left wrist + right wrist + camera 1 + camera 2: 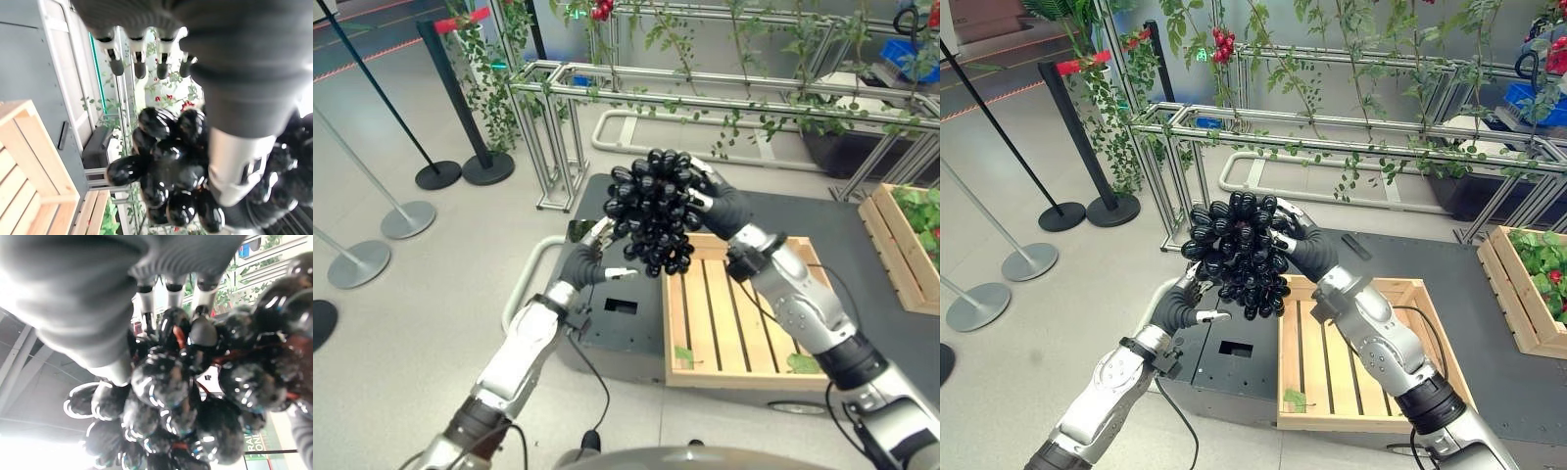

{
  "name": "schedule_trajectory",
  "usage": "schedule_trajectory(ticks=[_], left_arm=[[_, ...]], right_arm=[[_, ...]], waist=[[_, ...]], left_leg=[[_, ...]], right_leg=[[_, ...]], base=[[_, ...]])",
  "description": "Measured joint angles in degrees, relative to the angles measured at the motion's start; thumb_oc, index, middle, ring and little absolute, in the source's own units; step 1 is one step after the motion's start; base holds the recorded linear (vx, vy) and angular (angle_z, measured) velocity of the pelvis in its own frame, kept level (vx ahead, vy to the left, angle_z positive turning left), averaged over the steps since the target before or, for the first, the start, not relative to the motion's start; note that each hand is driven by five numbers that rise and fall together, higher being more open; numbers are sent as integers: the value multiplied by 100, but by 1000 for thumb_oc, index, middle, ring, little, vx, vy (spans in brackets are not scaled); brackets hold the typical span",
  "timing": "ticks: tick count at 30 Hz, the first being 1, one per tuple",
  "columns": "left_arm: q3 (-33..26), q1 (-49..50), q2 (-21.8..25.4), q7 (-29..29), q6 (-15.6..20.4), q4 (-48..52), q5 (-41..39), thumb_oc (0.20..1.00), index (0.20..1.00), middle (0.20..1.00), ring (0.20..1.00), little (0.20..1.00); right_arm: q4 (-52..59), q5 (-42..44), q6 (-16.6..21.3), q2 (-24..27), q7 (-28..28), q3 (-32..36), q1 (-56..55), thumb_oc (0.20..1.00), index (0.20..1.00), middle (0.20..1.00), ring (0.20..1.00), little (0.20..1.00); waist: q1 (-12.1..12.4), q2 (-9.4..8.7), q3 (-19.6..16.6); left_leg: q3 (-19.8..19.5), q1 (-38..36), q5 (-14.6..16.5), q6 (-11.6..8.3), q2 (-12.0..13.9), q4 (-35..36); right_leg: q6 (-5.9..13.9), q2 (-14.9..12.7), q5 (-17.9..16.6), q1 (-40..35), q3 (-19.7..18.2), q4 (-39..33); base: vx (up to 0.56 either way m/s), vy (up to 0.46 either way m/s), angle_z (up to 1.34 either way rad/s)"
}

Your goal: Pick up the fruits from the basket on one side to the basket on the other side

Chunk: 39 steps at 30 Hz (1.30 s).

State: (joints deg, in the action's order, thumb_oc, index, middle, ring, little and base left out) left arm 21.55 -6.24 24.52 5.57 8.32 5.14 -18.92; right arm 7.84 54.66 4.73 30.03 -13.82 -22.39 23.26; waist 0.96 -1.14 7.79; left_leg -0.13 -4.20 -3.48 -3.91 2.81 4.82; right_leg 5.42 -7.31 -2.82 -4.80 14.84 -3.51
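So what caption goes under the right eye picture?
Right hand holds a black grape bunch to the left of the wooden crate, left hand beside it.

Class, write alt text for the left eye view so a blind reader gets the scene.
The right hand holds a bunch of glossy black grapes in the air to the left of a slatted wooden crate, while the left hand reaches up beside the bunch.

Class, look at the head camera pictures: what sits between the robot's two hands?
The bunch of black grapes, held up between the left hand and the right hand, seen in both eye views.
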Motion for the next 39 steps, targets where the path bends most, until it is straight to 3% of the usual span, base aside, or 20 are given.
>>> schedule_trajectory(ticks=[16,29,30,31,32,33,34,39], left_arm=[[233,-138,-120,60,-23,-110,-224,1000,1000,1000,1000,1000],[434,-169,-185,-45,-35,-276,-266,1000,1000,1000,1000,1000],[434,-169,-185,-49,-36,-292,-271,953,953,953,953,953],[435,-169,-197,-50,-37,-303,-285,548,548,548,548,548],[436,-169,-197,-49,-37,-303,-314,451,451,451,451,451],[437,-169,-200,-49,-38,-310,-321,288,288,288,288,288],[436,-169,-200,-50,-39,-316,-321,200,200,200,200,200],[449,-169,-211,-62,-47,-324,-326,200,200,200,200,200]], right_arm=[[-12,-6,1,-535,58,-565,216,200,200,200,200,200],[-25,2,3,-687,57,-782,241,200,200,200,200,200],[-25,2,3,-698,57,-783,241,200,200,200,200,200],[-28,2,3,-719,57,-783,240,200,200,200,200,200],[-31,3,3,-721,57,-783,240,200,200,200,200,200],[-31,3,3,-721,57,-781,240,200,200,200,200,200],[-31,4,3,-721,57,-778,240,200,200,200,200,200],[-45,71,6,-737,59,-778,238,200,200,200,200,200]], waist=[[5,1,-2],[12,3,-5],[14,3,-5],[12,3,-5],[12,3,-5],[13,3,-5],[13,3,-5],[10,4,-5]], left_leg=[[-15,6,0,0,-10,-13],[-138,100,-1,-1,-27,-71],[-140,101,-1,-1,-28,-71],[-141,101,-1,-1,-29,-72],[-142,102,-1,-1,-30,-73],[-144,102,-1,-1,-29,-74],[-144,103,-1,-1,-30,-76],[-150,107,-2,-1,-31,-90]], right_leg=[[0,-9,0,-7,18,7],[0,-24,3,-4,144,18],[0,-25,3,-4,145,18],[0,-27,3,-5,146,18],[0,-27,3,-5,146,19],[0,-27,3,-6,148,19],[0,-28,3,-6,148,20],[0,-29,3,-9,151,24]], base=[[0,0,0],[1,2,4],[0,0,0],[0,0,0],[0,0,0],[0,0,0],[0,0,0],[0,0,0]])
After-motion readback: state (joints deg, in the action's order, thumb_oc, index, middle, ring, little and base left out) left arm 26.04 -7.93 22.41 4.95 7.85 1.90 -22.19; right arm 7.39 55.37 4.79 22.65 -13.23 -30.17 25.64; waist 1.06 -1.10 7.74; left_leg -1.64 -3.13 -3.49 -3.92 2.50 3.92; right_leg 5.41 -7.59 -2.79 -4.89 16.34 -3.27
